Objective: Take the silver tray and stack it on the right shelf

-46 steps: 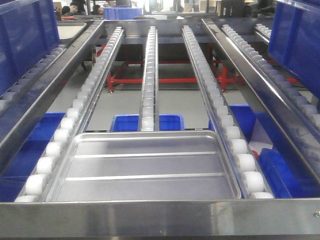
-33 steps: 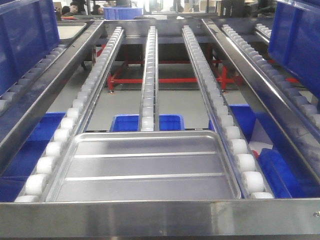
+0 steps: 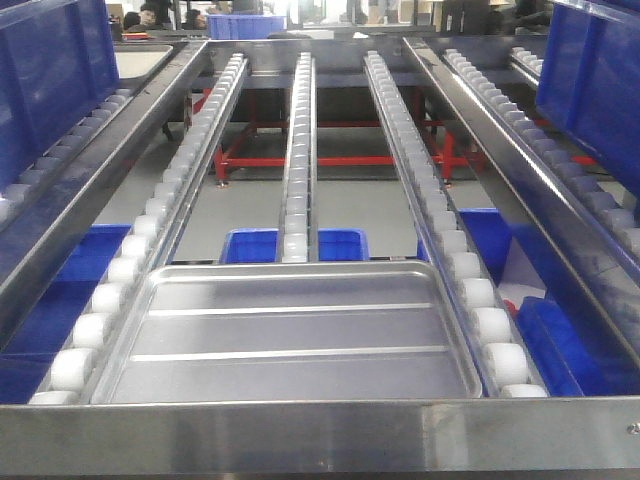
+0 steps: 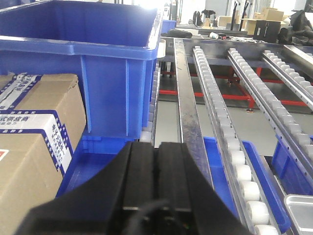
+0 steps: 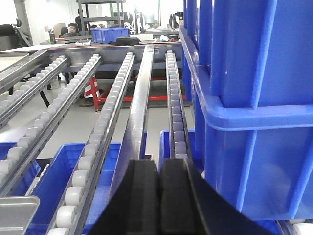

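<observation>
The silver tray (image 3: 290, 335), shiny with two long raised ribs, lies on the sloping roller rails of the steel flow rack (image 3: 300, 150), right behind the broad front bar (image 3: 320, 435). One corner of it shows in the left wrist view (image 4: 301, 213) and one in the right wrist view (image 5: 17, 210). My left gripper (image 4: 156, 147) is shut and empty, to the left of the tray beside a blue bin. My right gripper (image 5: 160, 164) is shut and empty, to the right of the tray beside a blue bin. Neither gripper shows in the front view.
A large blue bin (image 4: 83, 54) and a cardboard box (image 4: 34, 142) stand at the left. A tall blue bin (image 5: 254, 98) stands at the right. Blue bins (image 3: 295, 245) lie on the level below the rails. People and a blue crate (image 3: 245, 25) are far behind.
</observation>
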Tool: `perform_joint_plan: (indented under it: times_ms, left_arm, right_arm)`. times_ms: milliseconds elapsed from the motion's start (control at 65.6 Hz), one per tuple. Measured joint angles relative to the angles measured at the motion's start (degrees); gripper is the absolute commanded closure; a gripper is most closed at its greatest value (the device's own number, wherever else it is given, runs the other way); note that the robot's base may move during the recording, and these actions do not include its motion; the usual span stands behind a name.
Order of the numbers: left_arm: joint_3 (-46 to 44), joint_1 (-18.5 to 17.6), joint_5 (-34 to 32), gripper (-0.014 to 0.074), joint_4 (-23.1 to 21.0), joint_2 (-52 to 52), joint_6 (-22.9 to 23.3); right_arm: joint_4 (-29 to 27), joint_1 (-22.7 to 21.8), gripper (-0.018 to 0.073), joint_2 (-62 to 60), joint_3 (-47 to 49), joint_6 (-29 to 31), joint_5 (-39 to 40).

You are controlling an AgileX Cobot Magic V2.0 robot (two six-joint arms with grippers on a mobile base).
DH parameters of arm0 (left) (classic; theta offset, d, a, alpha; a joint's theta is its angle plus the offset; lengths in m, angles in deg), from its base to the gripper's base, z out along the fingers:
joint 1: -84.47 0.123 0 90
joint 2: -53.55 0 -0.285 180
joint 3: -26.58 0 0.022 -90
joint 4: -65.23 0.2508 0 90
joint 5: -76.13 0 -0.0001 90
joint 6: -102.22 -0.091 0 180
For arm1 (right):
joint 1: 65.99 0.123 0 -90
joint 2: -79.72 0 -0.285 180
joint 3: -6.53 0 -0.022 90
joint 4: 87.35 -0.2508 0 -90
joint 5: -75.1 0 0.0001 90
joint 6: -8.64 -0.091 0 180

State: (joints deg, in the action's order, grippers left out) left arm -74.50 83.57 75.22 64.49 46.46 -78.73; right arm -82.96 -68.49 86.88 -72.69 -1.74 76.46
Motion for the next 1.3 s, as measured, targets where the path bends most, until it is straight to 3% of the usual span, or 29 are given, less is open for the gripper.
perform_joint_plan:
  times_ms: [152, 381, 793, 960, 1143, 1296]
  left_arm:
    - [0.0, 0.0, 0.91, 0.0697, 0.11, 0.0, 0.0]
    - [-6.16, 0.0, 19.27, 0.0697, -7.9, -2.71, 0.0]
    - [-28.93, 0.0, 52.49, 0.0697, -9.72, -40.21, -4.07]
    - [-30.44, 0.0, 54.1, 0.0697, -13.77, -51.83, -4.19]
    - [-32.07, 0.0, 50.55, 0.0697, -17.97, -61.02, -4.19]
    - [-34.13, 0.0, 48.01, 0.0697, -18.86, -64.22, -4.19]
  right_arm:
    - [0.0, 0.0, 0.0505, 0.0, 0.0, 0.0, -0.01]
    - [0.0, 1.08, 0.0505, 3.12, 4.59, 0.0, -10.66]
    - [-0.61, 5.67, 0.0505, 38.96, 24.03, 0.0, -36.36]
    - [-3.88, 5.79, 0.0505, 48.78, 27.31, 0.0, -39.15]
    - [-8.28, 5.93, 0.0503, 55.69, 28.72, -0.1, -39.73]
    - [-10.43, 6.07, 0.0501, 60.85, 31.06, -0.1, -40.83]
